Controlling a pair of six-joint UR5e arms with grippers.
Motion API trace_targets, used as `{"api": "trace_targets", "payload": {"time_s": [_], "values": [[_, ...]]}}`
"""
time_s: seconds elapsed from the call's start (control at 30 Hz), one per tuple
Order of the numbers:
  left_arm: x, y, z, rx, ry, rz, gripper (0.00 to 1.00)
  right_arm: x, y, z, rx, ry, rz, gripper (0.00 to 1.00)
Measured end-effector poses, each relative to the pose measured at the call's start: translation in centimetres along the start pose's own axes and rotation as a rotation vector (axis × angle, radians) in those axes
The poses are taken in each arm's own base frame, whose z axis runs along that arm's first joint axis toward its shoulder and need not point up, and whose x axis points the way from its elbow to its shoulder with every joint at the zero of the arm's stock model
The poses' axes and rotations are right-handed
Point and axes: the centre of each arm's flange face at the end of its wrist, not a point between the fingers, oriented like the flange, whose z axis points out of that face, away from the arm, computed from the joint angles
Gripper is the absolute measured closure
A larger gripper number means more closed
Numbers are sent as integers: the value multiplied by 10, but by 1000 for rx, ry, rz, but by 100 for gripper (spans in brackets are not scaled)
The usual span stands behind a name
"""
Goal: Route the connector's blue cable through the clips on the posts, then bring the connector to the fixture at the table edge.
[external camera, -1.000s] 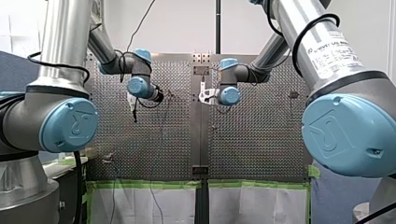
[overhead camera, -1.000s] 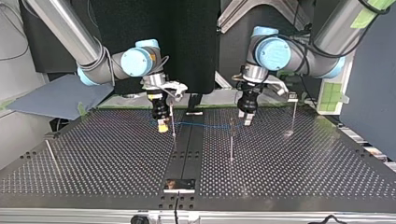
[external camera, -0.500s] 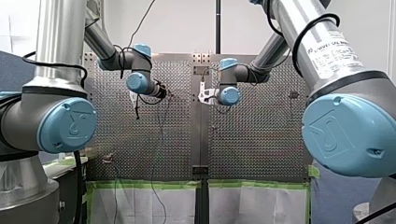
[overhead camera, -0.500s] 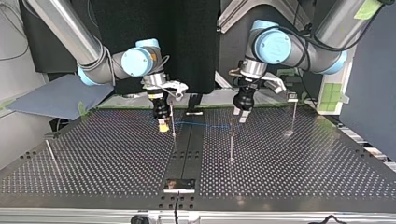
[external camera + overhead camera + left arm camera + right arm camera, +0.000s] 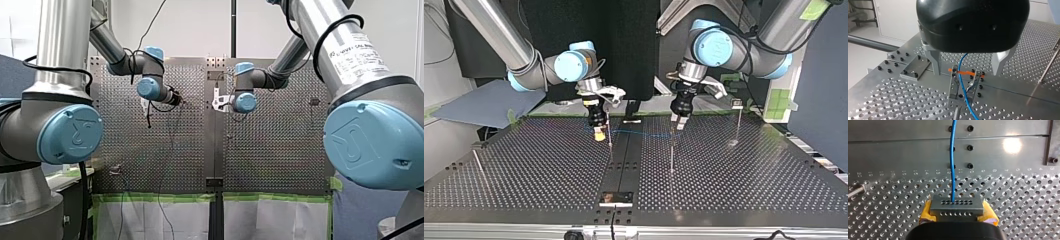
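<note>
Jaws wide, left arm (image 5: 711,47) over clip (image 5: 964,86)

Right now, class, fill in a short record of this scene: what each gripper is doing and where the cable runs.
Right gripper: shut on the connector, yellow pads at its sides
Left gripper: open, over the clip on a post
Cable: blue, runs from the connector and across the clip, below the left gripper
</note>
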Motion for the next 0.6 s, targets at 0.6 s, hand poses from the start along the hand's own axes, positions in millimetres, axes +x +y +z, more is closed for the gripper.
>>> {"api": "trace_targets", "payload": {"time_s": [0.6], "values": [[6,-19,-6,16,-14,53,1,-4,6,-3,-17,-42,-1,100]]}}
